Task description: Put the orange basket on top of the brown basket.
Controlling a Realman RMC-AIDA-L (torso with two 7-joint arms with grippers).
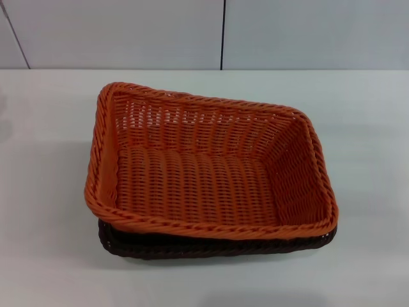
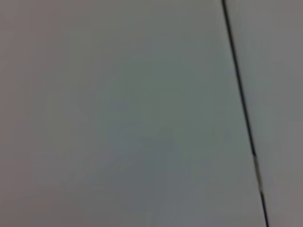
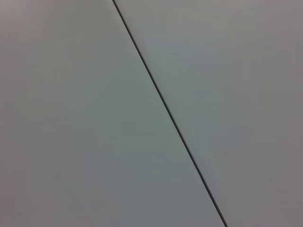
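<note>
Orange basket (image 1: 211, 169): nested askew on brown basket (image 1: 211, 246). Risk: skewed seating could slip. Neither gripper visible; state unknown.

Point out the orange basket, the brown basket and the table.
orange basket (image 1: 198, 182): head view, on its woven floor.
brown basket (image 1: 211, 246): head view, on its near rim showing below the orange one.
table (image 1: 45, 256): head view, on bare white surface.
</note>
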